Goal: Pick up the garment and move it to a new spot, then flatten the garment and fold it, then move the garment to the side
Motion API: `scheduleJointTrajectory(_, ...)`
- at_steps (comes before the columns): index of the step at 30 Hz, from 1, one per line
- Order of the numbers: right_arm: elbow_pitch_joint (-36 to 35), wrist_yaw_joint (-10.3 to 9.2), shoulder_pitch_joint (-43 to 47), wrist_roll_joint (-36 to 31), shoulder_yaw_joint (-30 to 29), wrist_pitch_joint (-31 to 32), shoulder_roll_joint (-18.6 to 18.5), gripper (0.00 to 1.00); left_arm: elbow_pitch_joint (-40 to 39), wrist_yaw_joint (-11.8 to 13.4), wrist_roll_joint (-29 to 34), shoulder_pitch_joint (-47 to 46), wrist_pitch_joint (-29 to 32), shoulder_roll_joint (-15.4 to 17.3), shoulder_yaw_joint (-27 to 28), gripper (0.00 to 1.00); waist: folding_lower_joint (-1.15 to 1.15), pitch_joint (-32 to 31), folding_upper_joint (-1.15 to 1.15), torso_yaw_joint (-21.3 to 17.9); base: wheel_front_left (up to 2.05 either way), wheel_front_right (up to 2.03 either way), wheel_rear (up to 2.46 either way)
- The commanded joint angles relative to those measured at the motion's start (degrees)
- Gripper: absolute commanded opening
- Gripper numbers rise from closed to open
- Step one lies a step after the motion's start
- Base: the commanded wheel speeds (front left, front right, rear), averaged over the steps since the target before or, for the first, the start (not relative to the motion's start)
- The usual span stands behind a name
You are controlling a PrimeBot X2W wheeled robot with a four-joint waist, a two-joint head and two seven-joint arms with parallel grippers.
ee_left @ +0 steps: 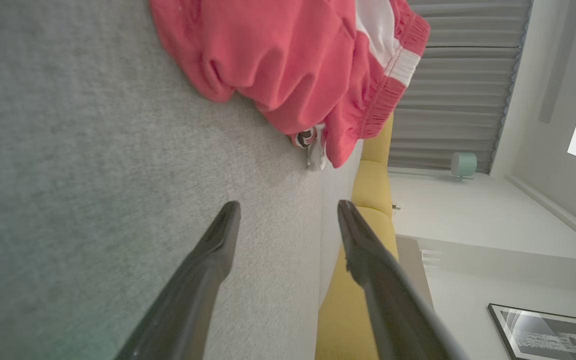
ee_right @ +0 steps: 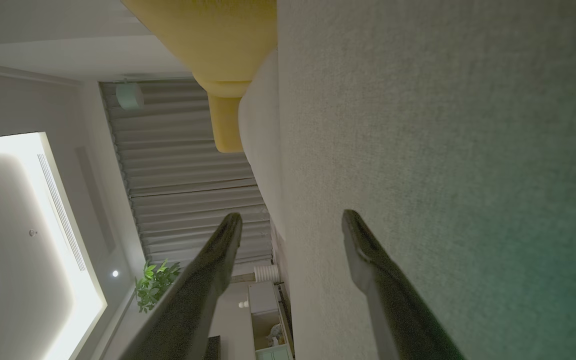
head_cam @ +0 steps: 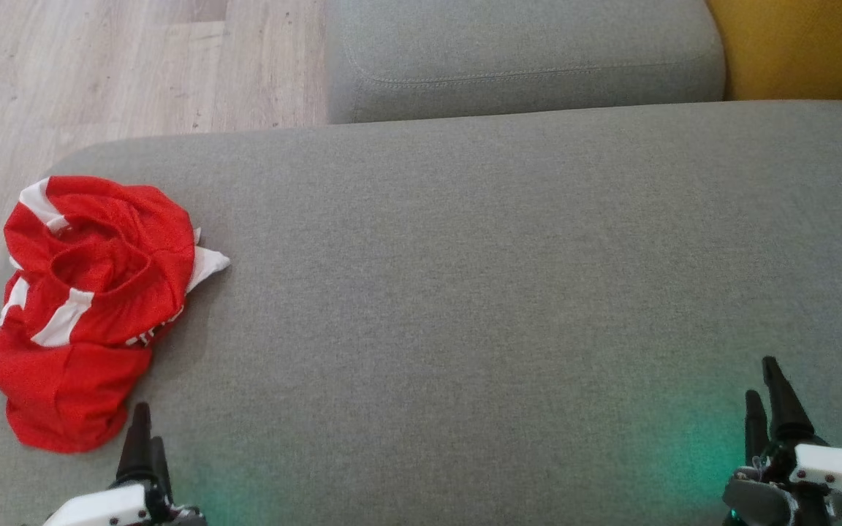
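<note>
Red-and-white garment (head_cam: 92,307) lies crumpled at the left end of the grey sofa seat (head_cam: 465,292), just ahead of the left gripper (head_cam: 147,438). Right gripper (head_cam: 761,380) is well apart. Both are empty, jaws spread wide. Best bet: left reaches forward, pinches a raised fold deep, and lifts clear before carrying toward mid-seat.

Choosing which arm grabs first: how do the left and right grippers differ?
The left gripper sits close beside the crumpled red garment; the right gripper is far across the grey cushion. The left gripper faces the garment; the right gripper faces bare cushion. Both are open and empty.
</note>
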Motion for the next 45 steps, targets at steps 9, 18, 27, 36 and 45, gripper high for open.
scheduleJointTrajectory(9, -2.04, 0.05, -3.05, -3.63, 1.93, -1.89, -0.27, 1.00, -2.51, 0.08, 4.03, -2.74, -1.79, 0.15, -0.84, 1.00, 0.00, -0.31, 0.00, 0.04, 0.00, 0.00, 0.00)
scheduleJointTrajectory(18, -2.94, 0.09, -2.99, -12.67, 2.48, -3.41, -0.18, 1.00, -4.74, 1.53, 12.54, -2.68, -3.32, 0.17, -2.41, 1.00, 0.00, -0.66, 0.00, 0.19, 0.00, 0.00, 0.00)
scheduleJointTrajectory(27, -3.95, 0.12, -2.83, -21.15, 4.08, -4.93, -0.21, 1.00, -6.01, 3.40, 20.75, -2.68, -4.85, 0.19, -4.54, 1.00, 0.00, -1.03, 0.00, 0.29, 0.00, 0.00, 0.00)
scheduleJointTrajectory(36, -4.57, 0.15, -2.86, -27.76, 5.41, -6.45, -0.24, 1.00, -6.53, 5.34, 28.65, -2.81, -6.38, 0.24, -6.40, 1.00, 0.00, -1.46, 0.00, 0.34, 0.00, 0.00, 0.00)
scheduleJointTrajectory(45, -5.00, 0.18, -2.95, -33.53, 6.53, -7.80, -0.28, 1.00, -6.87, 6.44, 34.29, -3.14, -7.74, 0.27, -7.77, 1.00, 0.00, -1.82, 0.00, 0.51, 0.00, 0.00, 0.00)
